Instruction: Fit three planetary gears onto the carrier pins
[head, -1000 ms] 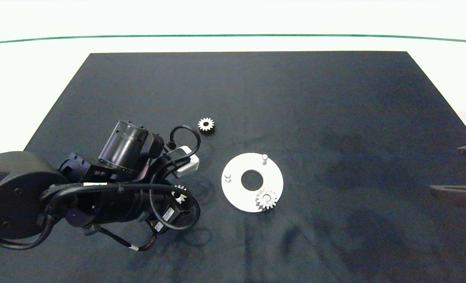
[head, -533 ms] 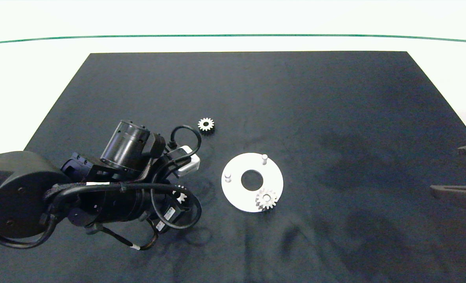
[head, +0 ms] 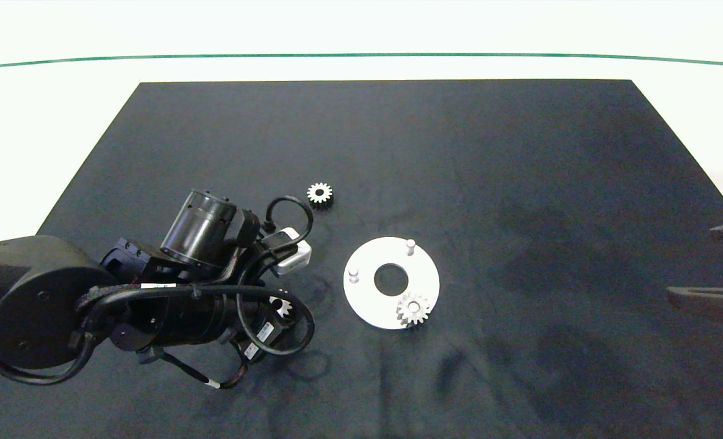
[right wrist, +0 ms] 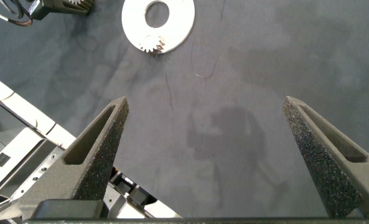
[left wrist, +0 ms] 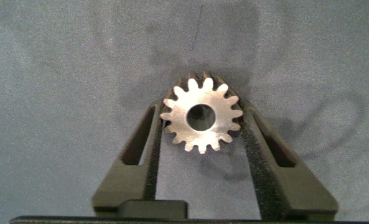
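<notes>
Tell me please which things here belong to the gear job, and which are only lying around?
Part of the job:
- gear between the left gripper fingers
- loose gear on the mat
- gear already on the disc
- white disc with two bare pins

Not in use:
- right gripper, open, away from the disc
- black mat

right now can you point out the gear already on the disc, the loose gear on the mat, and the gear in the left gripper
gear on the disc (head: 413, 309), head view, its toothed top face
loose gear (head: 320, 193), head view, by its centre hole
gear in the left gripper (left wrist: 184, 121), left wrist view, its flat face
</notes>
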`<state>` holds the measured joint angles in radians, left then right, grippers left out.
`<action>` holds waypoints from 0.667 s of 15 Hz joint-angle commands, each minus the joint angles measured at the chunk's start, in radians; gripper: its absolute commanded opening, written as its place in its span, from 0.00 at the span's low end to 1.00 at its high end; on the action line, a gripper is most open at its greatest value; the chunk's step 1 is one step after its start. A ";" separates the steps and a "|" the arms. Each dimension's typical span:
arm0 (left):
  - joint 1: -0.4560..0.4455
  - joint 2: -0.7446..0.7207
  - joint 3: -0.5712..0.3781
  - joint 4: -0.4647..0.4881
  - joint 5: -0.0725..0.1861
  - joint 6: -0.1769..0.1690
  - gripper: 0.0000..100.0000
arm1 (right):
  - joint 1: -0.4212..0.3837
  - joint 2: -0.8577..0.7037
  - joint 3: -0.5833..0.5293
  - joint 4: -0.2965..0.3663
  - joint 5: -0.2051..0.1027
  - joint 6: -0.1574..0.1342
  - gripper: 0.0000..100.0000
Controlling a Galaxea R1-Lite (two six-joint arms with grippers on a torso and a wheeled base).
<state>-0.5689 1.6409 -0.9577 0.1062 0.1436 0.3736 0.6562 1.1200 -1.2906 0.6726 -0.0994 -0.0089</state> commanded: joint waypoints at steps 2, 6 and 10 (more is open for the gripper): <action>0.000 0.002 -0.001 0.001 -0.001 -0.005 0.38 | 0.000 0.001 0.001 0.002 0.000 0.000 1.00; 0.000 0.002 0.002 0.003 -0.001 -0.007 0.29 | 0.000 0.001 0.001 0.002 0.000 -0.002 1.00; 0.000 0.001 0.002 0.006 -0.001 -0.007 0.21 | 0.000 0.001 0.001 0.002 0.000 -0.002 1.00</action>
<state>-0.5689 1.6415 -0.9557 0.1111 0.1413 0.3645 0.6562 1.1200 -1.2902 0.6711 -0.0989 -0.0096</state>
